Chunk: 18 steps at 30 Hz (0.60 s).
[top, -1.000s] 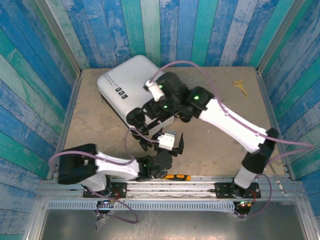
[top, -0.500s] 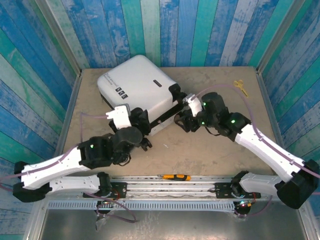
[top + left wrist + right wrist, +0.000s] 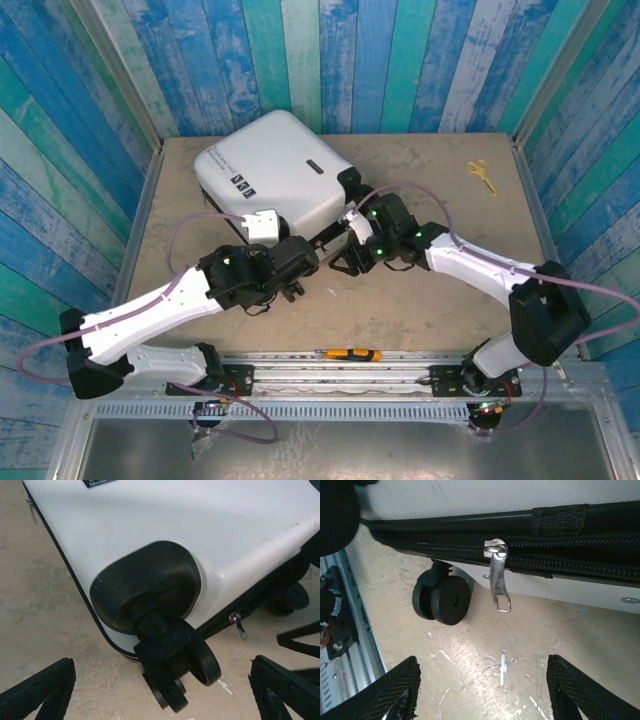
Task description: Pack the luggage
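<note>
The luggage (image 3: 270, 170), a white hard-shell suitcase with black trim, lies flat and zipped at the back left of the table. My left gripper (image 3: 296, 272) is at its near corner, open. In the left wrist view the black double wheel (image 3: 176, 672) and its housing sit between the wide-apart fingers (image 3: 39, 692), untouched. My right gripper (image 3: 345, 256) is open too, low along the case's near side. In the right wrist view a silver zipper pull (image 3: 498, 577) hangs from the black zipper above the gap between the fingers (image 3: 585, 692), beside another wheel (image 3: 442, 600).
Yellow scissors (image 3: 482, 175) lie at the back right of the table. An orange and black utility knife (image 3: 350, 354) rests on the metal rail at the near edge. Blue plank walls close in three sides.
My left gripper has moved left from in front of the case's near side and up to the case's near corner. My right arm came off the top of the case, down to its near side.
</note>
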Each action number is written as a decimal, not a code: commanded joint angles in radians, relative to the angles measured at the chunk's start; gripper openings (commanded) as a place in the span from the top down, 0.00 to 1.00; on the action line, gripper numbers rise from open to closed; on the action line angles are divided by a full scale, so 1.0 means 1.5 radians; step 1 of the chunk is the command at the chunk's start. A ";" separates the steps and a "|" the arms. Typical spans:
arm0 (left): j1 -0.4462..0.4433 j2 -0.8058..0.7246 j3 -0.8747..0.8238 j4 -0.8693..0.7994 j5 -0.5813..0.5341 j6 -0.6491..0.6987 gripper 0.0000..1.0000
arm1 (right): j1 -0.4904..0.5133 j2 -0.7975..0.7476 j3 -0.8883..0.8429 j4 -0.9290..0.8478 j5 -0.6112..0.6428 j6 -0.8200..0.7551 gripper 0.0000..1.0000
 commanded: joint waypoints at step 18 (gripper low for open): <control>0.013 -0.019 -0.048 0.038 0.019 -0.053 0.06 | 0.040 0.137 0.103 0.034 0.037 -0.027 0.42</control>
